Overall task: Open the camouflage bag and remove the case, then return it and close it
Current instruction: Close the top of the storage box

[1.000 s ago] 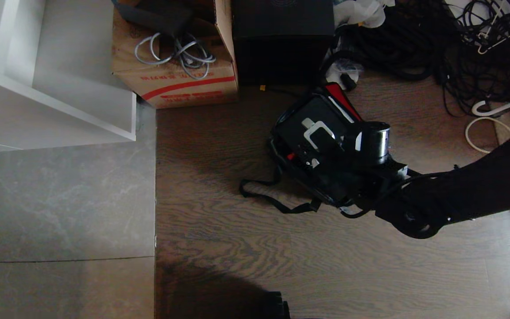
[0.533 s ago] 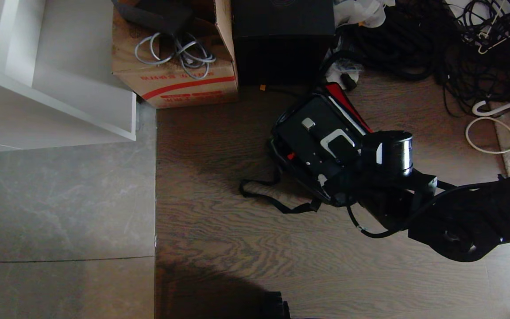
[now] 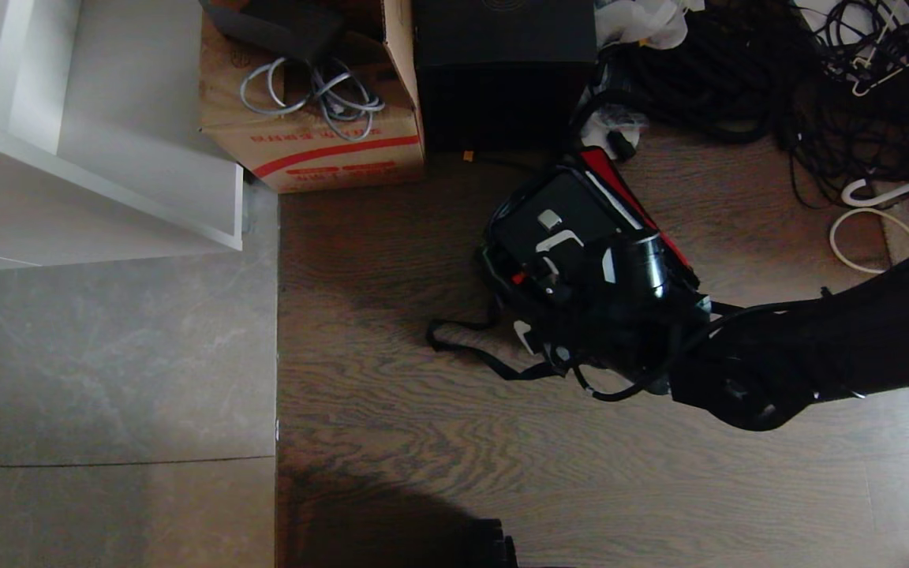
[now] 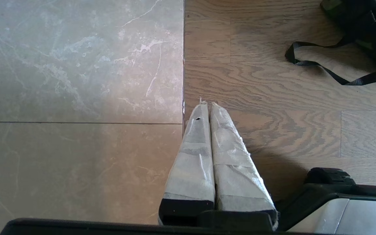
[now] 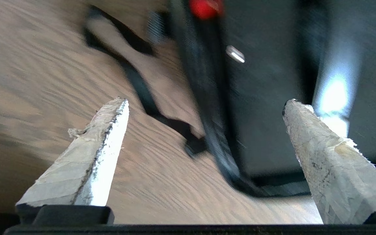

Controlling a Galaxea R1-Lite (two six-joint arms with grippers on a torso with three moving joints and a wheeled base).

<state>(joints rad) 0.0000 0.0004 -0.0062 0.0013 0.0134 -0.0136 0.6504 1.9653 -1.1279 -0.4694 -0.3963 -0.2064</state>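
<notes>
Back over the case (image 3: pixel 561 237), right gripper (image 5: pixel 204 104) – fingers seemingly straddling the bag's edge.

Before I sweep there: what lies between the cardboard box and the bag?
Head view: wood floor with a small orange tag and a thin dark cable between cardboard box and bag.

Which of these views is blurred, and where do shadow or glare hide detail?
Right wrist view: motion-smeared across the case, with a bright glare patch; the open right tool stays crisp. Head view: dim, the camouflage bag lost in dark, a shadow on the wooden floor. Left wrist view: sharp, evenly lit.
</notes>
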